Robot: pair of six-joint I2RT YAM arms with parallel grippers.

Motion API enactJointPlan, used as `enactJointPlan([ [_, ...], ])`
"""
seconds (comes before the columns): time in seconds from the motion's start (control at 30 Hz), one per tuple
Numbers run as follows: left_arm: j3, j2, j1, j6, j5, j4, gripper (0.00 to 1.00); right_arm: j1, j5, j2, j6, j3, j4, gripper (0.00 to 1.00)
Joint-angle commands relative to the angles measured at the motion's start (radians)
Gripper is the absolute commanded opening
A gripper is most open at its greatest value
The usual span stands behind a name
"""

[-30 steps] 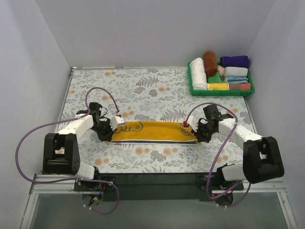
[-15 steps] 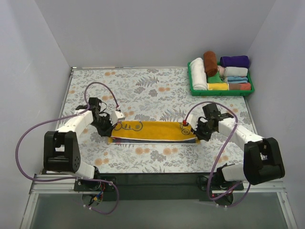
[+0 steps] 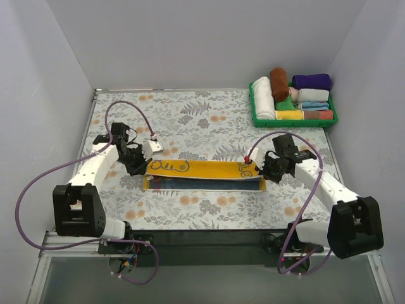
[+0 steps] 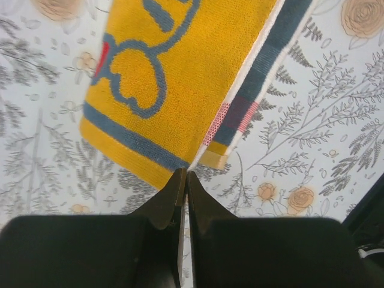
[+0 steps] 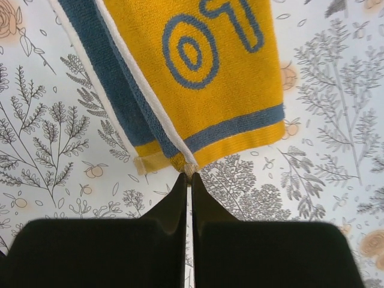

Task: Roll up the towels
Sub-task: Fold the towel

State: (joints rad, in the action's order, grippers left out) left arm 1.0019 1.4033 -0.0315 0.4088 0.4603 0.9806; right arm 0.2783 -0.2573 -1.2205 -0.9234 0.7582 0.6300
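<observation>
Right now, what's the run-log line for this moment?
left pincer: shut on yellow towel, left end | right pincer: shut on its right end | towel: stretched between arms, doubled lengthwise, not yet rolled

Looks like a robot lab test cell: plain white walls [image 3: 209,44] box in a floral-covered table [image 3: 209,120] from 9 through 12 to 3 o'clock, two arm bases [image 3: 77,209] sit on a metal rail [image 3: 54,237] at 6 o'clock, green tray [image 3: 294,123] of rolled cloths [image 3: 278,82] at 1 o'clock.
</observation>
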Motion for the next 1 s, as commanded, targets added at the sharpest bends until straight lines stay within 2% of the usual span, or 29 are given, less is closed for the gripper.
enactJointPlan([
  [0.0, -0.052, -0.01, 0.007, 0.016, 0.009, -0.013, 0.0, 0.005, -0.007, -0.054, -0.008, -0.01, 0.002, 0.01],
  [0.37, -0.175, 0.065, 0.005, 0.027, 0.021, -0.086, 0.0, 0.007, -0.004, -0.132, -0.006, -0.002, -0.026, 0.03],
  [0.4, -0.168, 0.071, 0.005, 0.028, 0.024, -0.08, 0.06, 0.007, -0.002, -0.131, -0.006, -0.005, -0.023, 0.09],
  [0.43, -0.161, 0.077, 0.005, 0.035, 0.031, -0.073, 0.16, 0.007, 0.0, -0.129, -0.008, -0.005, -0.015, 0.27],
  [0.5, -0.131, 0.06, 0.005, 0.045, 0.076, -0.031, 0.32, 0.007, 0.0, -0.108, -0.006, 0.006, 0.002, 0.42],
  [0.53, -0.118, 0.025, 0.005, 0.05, 0.089, -0.019, 0.36, 0.009, -0.003, -0.094, -0.003, 0.032, 0.031, 0.53],
  [0.6, -0.06, -0.012, 0.005, 0.048, 0.136, 0.026, 0.42, 0.007, -0.02, -0.054, 0.004, 0.067, 0.065, 0.57],
  [0.73, 0.039, -0.03, 0.005, 0.016, 0.193, 0.081, 0.43, 0.007, -0.065, -0.02, 0.043, 0.17, 0.132, 0.57],
  [0.87, 0.072, -0.032, 0.005, -0.164, 0.19, -0.064, 0.42, 0.007, -0.106, -0.127, 0.122, 0.266, 0.139, 0.5],
  [0.97, 0.07, 0.008, 0.005, -0.277, 0.126, -0.196, 0.35, 0.018, -0.112, -0.233, 0.214, 0.325, 0.131, 0.42],
])
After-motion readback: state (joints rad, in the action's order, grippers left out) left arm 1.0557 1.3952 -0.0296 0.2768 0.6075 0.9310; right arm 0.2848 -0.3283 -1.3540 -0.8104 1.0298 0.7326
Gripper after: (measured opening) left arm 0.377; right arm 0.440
